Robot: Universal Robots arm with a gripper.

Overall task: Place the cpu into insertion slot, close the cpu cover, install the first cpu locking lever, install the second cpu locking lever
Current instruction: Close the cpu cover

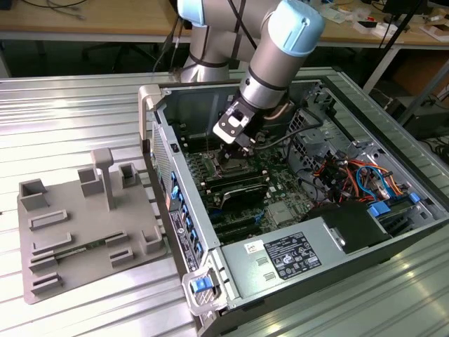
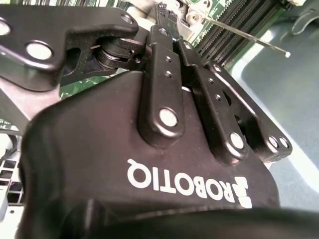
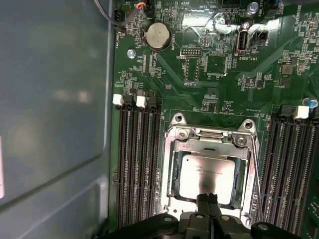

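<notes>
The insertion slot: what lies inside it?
The cpu lies in the insertion slot, its silver top showing through the cpu cover. Anything beneath it is covered; the gripper hides one edge.

The grey jointed arm with pale blue caps (image 1: pixel 284 49) leans down from the far side, slanting toward the exterior view's left. Its black two-fingered gripper (image 1: pixel 230 151) points downward. In the first wrist view its fingers (image 3: pixel 202 205) press together, tips meeting.

The cpu (image 3: pixel 207 175) is dull silver, the circuit board (image 3: pixel 219 64) green, the pincer (image 3: pixel 208 198) black.
</notes>
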